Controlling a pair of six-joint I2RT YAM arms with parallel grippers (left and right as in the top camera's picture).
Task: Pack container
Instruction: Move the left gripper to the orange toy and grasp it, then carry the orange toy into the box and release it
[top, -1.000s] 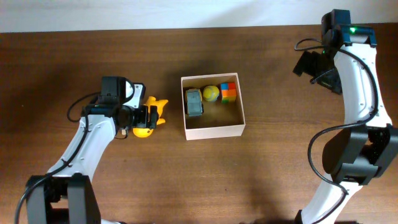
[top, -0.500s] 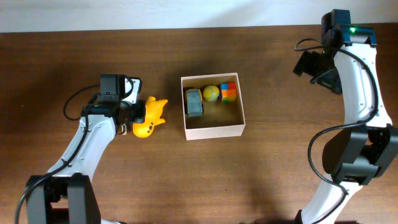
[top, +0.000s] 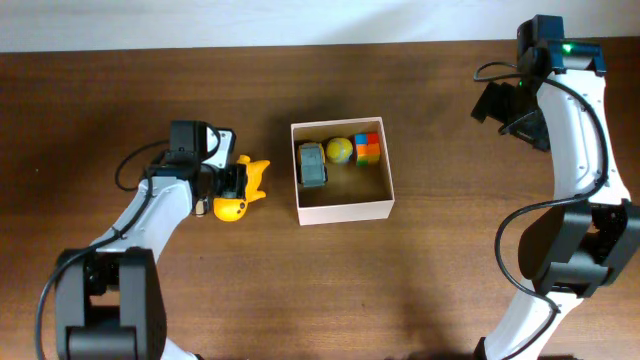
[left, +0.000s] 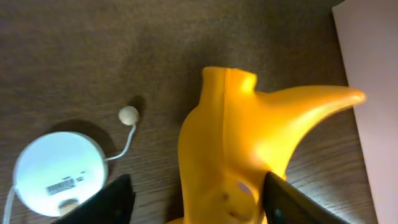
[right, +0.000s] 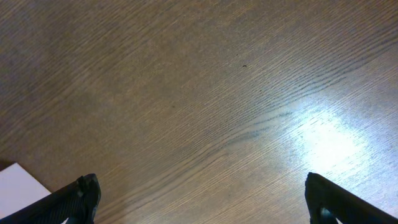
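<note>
The left gripper (top: 232, 186) straddles the yellow toy (top: 240, 190), fingers either side, though I cannot tell if they grip it. It now sits nearer the toy's tail than a second ago. A loose hold could drop the toy short of the container (top: 342, 171), mid-table. The right gripper (right: 199, 196) hangs wide, holding nothing.

Overhead looks straight down; wrist views sit close above the table (top: 120, 80).

text: none readable | white round disc (left: 57, 172): small printed label, too blurred to read
</note>
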